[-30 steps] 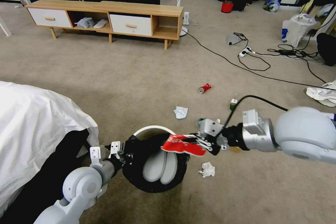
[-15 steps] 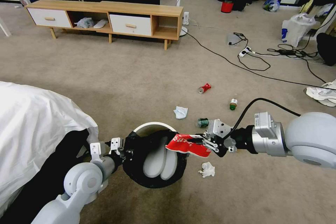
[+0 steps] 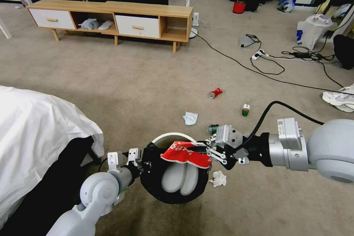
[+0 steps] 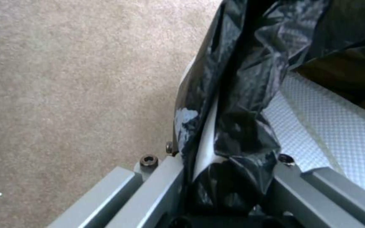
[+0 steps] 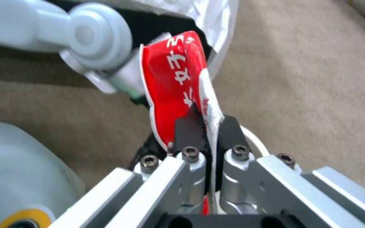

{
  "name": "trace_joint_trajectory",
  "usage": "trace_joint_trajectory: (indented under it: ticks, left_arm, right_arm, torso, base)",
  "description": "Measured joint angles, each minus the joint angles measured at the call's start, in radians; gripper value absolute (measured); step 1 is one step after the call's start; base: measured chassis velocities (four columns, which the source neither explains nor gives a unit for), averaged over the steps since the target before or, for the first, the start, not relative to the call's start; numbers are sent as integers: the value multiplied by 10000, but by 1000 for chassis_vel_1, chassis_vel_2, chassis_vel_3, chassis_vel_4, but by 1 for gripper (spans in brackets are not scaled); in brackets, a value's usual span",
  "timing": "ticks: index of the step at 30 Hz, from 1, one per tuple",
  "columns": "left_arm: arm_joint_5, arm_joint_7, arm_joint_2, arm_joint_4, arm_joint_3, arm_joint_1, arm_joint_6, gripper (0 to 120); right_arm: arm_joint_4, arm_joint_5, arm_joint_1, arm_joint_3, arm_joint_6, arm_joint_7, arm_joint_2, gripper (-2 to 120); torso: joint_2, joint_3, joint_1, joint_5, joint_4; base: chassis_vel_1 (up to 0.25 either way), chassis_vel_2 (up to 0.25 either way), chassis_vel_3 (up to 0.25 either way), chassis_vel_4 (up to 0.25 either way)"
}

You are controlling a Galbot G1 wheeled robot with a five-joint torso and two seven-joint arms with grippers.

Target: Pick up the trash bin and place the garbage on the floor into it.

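The trash bin [image 3: 173,136], white with a black bag liner, hangs low over the floor [image 3: 147,92] from my left gripper [image 3: 142,161]. That gripper is shut on the bin's rim [image 4: 205,139] and bag [image 4: 250,79]. My right gripper [image 3: 207,151] is shut on a red-and-white wrapper [image 3: 185,152], [image 5: 169,82], which it holds flat over the bin's mouth. On the carpet lie more garbage: a crushed red can [image 3: 215,93], a green bottle [image 3: 245,109], a green can [image 3: 212,129] and two white tissues [image 3: 190,118], [image 3: 219,179]. Pale shapes lie inside the bin.
A bed with a white sheet [image 3: 37,136] stands close on the left. A low wooden cabinet [image 3: 110,18] runs along the far side. Black cables [image 3: 265,66] cross the carpet at right, near a large white plastic bag [image 3: 313,29] and a red bucket [image 3: 239,6].
My left arm has carried the bin to the right, so the wrapper now sits further over its mouth. The right gripper stays shut on the wrapper.
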Motion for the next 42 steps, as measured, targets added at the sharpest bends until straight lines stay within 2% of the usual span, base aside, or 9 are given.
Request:
trace_joint_trajectory:
  ticks: [22,30,42]
  left_arm:
    - [-72,143,-424,-183,960,-273,4,0]
    - [-820,192,-97,-360,1117,-330,4,0]
    - [-1430,154,524,-604,971,-100,-3,0]
  right_arm:
    - [155,-458,-512,1,736,-375,281,0]
    - [-12,-963,-822,-32,977,-638,294,0]
    - [-440,-1725,-1284,-12,1205,-1033,200,0]
  torso:
    - [0,0,0,0,0]
    - [0,0,0,0,0]
    - [0,0,0,-1,1]
  base:
    - [0,0,0,0]
    - [0,0,0,0]
    - [0,0,0,0]
